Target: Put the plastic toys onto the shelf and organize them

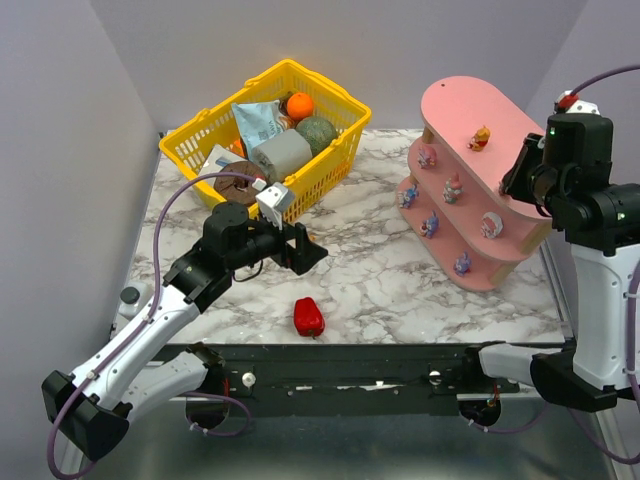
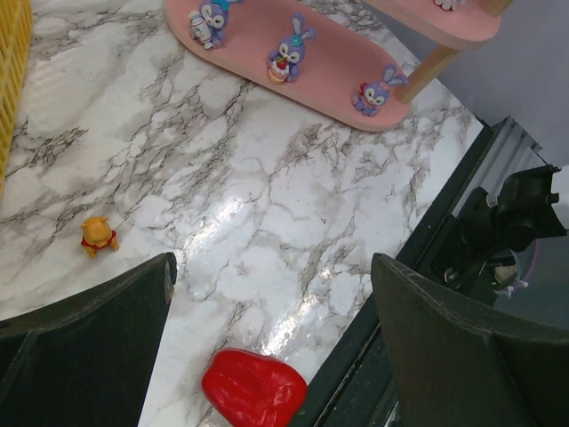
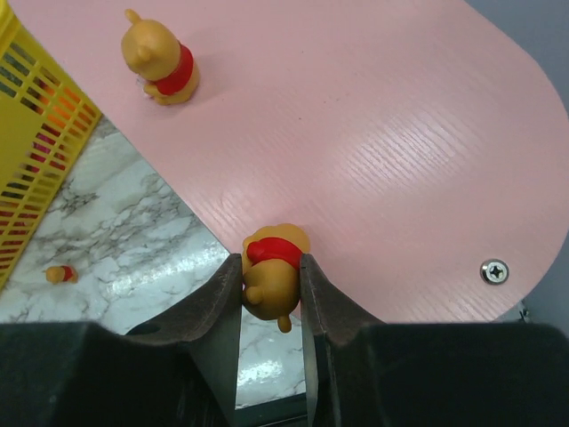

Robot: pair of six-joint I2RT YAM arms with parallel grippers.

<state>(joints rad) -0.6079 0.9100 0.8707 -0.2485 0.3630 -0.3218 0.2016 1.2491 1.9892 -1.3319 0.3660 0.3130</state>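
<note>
Right tool (image 3: 269,264): clamped on orange bear (image 3: 272,285), at the shelf (image 3: 373,133) top-board edge.
Second bear (image 3: 158,55): on top board.
Third bear (image 2: 98,237): on desk (image 2: 267,196).
Left tool (image 2: 271,271): wide open, empty, above desk.

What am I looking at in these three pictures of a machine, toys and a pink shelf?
Two robot arms are bolted at the table's near edge. The wide picture looks down from above and behind them; the other two come from a camera on each wrist, so the dark shapes below are fingers. On the table stand a pink shelf with figurines, a yellow basket of groceries, a red pepper and a loose orange bear. The right gripper pinches another bear by the shelf's top board, where a third bear stands. The left gripper is open and empty.
</note>
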